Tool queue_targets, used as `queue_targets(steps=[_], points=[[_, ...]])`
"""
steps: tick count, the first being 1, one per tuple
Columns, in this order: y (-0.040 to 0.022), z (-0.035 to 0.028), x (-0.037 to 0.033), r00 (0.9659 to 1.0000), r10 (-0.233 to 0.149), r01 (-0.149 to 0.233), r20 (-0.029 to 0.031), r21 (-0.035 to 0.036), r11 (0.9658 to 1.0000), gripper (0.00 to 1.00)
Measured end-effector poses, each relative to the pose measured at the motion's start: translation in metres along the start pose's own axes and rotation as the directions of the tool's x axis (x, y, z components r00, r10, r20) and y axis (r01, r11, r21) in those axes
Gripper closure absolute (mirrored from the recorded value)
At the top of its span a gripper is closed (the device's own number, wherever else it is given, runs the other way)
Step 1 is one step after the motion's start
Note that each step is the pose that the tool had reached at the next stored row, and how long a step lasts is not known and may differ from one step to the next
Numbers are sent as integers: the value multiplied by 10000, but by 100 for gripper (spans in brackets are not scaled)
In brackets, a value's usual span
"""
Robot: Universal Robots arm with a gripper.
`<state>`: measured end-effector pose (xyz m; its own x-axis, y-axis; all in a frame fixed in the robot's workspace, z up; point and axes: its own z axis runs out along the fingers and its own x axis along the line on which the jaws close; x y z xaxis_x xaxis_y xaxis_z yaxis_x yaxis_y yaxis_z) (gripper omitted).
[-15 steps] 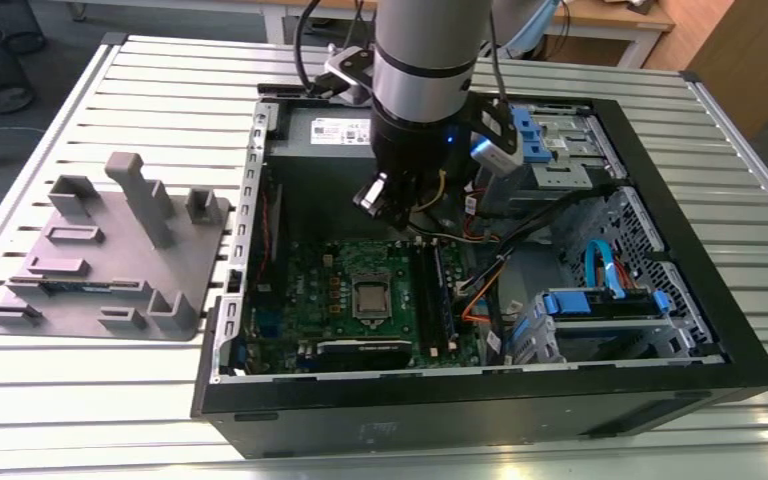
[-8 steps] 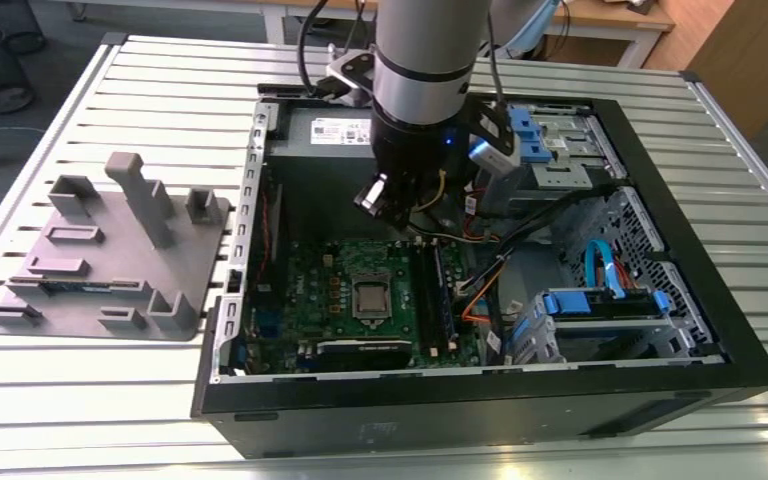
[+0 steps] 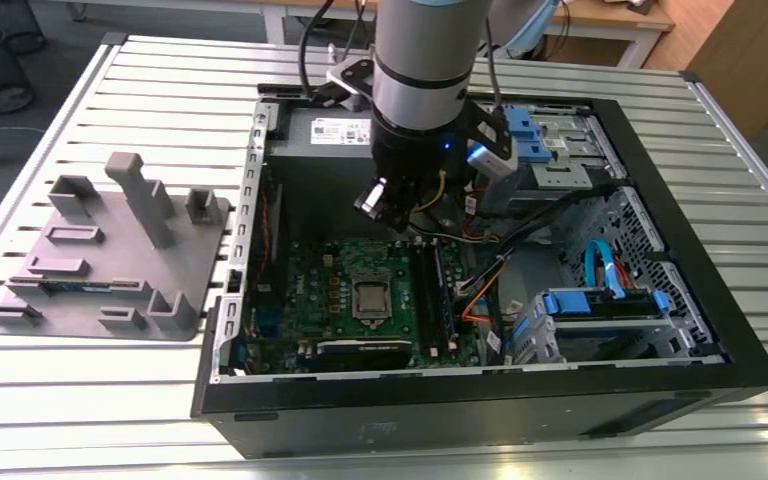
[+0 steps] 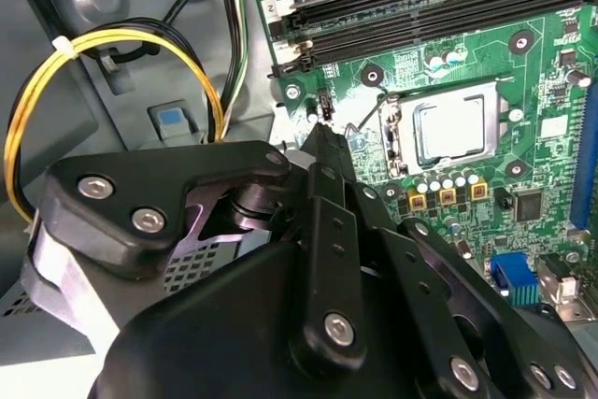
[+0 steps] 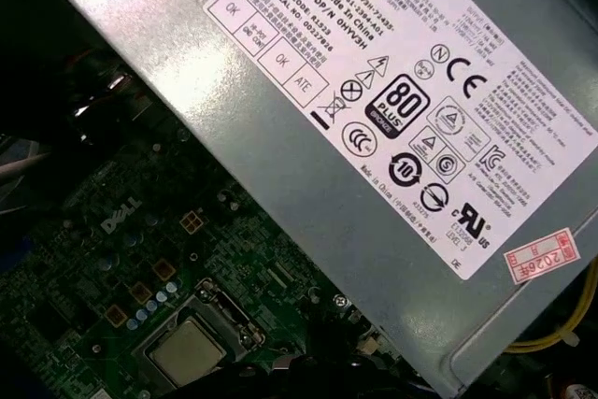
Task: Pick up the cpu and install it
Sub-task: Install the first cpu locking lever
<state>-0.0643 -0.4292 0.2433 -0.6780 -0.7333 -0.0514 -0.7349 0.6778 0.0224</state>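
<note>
Pincer [image 4: 322, 137] above socketed (seated) cpu [image 4: 455, 128]

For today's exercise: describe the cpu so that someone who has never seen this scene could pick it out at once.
Start at the open black computer case on the slatted metal table, then find the green motherboard lying flat inside it. Near the board's middle sits a metal-framed socket, and the cpu is the small flat square chip in it. Its plain shiny silver-grey top sets it apart from the long black memory slots beside it.
</note>
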Motion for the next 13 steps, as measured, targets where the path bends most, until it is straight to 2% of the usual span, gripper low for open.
queue_targets(steps=[7, 13], points=[[7, 12, 13, 10000, -1, 1, -10, 14, 10000, 89], [-10, 8, 68, 10000, -11, 11, -20, 29, 10000, 89]])
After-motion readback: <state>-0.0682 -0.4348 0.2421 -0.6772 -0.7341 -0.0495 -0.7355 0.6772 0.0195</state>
